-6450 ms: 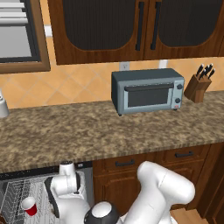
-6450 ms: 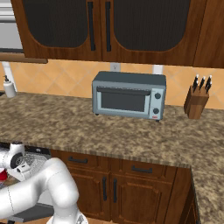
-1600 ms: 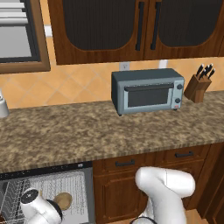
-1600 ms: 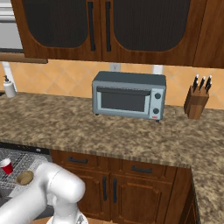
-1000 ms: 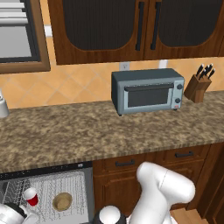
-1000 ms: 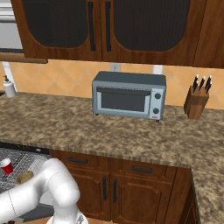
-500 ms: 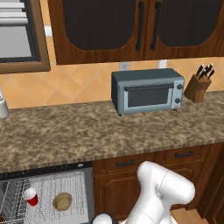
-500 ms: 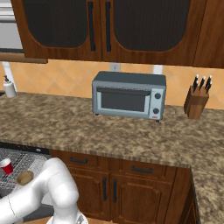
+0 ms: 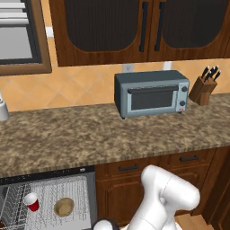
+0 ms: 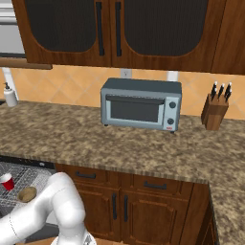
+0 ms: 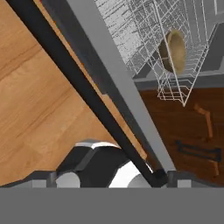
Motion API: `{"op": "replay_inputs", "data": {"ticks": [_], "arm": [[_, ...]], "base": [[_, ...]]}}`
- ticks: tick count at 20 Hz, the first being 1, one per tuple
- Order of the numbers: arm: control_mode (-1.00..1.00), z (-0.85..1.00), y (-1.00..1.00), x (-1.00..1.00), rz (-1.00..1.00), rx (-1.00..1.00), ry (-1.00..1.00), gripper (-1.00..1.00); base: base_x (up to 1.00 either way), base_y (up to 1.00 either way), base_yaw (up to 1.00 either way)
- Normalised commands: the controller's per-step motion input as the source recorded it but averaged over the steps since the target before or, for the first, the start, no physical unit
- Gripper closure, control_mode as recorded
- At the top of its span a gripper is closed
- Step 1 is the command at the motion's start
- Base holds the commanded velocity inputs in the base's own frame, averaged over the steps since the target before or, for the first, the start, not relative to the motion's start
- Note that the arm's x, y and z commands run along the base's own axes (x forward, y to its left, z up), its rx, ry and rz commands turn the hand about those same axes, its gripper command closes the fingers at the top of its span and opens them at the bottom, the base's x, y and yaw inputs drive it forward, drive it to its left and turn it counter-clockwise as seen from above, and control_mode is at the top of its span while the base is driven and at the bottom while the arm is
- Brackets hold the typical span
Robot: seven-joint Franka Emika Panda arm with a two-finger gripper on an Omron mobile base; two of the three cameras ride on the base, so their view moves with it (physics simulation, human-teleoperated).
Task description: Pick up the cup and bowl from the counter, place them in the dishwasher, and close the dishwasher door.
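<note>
Red tapered plastic cup and tan wooden bowl racked; flat grey dishwasher door looks stiff, hinged, lift by dark bar handle; fingers' state unclear.

Dark wood upper cabinets with 2 glazed doors, orange diagonal-tiled backsplash, grey toaster oven, knife block, wood-plank floor.
</note>
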Motion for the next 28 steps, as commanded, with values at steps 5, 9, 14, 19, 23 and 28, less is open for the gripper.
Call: {"op": "replay_inputs", "data": {"ticks": [5,9,14,19,23,28], "arm": [[-1.00,-0.20,0.00,-0.12,0.24,-0.20,-0.51,-1.00],[-1.00,-0.58,-0.33,-0.31,0.20,-0.18,-0.47,-1.00],[-1.00,-0.87,-0.34,-0.20,0.20,-0.08,-0.35,-1.00],[-1.00,-0.58,-0.28,0.02,0.22,-0.07,-0.09,-1.00],[-1.00,-0.84,-0.47,0.02,0.21,-0.09,0.00,-1.00],[-1.00,-0.77,-0.96,0.49,0.26,-0.02,0.00,-1.00]], "base": [[0.00,0.00,0.00],[0.00,0.00,0.00],[0.00,0.00,0.00],[0.00,0.00,0.00],[0.00,0.00,0.00],[0.00,0.00,0.00]]}}
